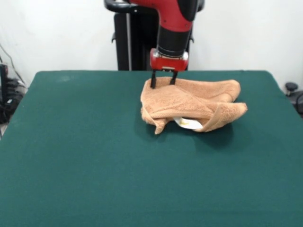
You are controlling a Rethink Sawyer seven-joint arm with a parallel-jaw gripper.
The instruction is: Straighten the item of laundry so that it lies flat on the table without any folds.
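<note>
While the red and black arm (175, 23) reaches down from the top of the front view, its gripper (163, 81) meets the far left corner of the towel (191, 104), at the edge nearest the robot's pedestal (135, 42). Two thin black fingers (153, 80) show below the red wrist block, standing slightly apart, with their tips at or just into the terry cloth; whether they actually pinch any fabric between them cannot be told from this angle. The towel lies on the dark green table (94, 156), in the far half and a little right of centre as the camera sees it. It is bunched and folded over itself rather than flat: an upper layer drapes across the top, a thick rolled fold runs along the near edge, and one end juts out toward the right. A small white label (188, 123) peeks from under the near fold, resting against the cloth. Behind the table stands a plain white wall (57, 33), and some dark cables (9, 94) hang at the left edge.
</note>
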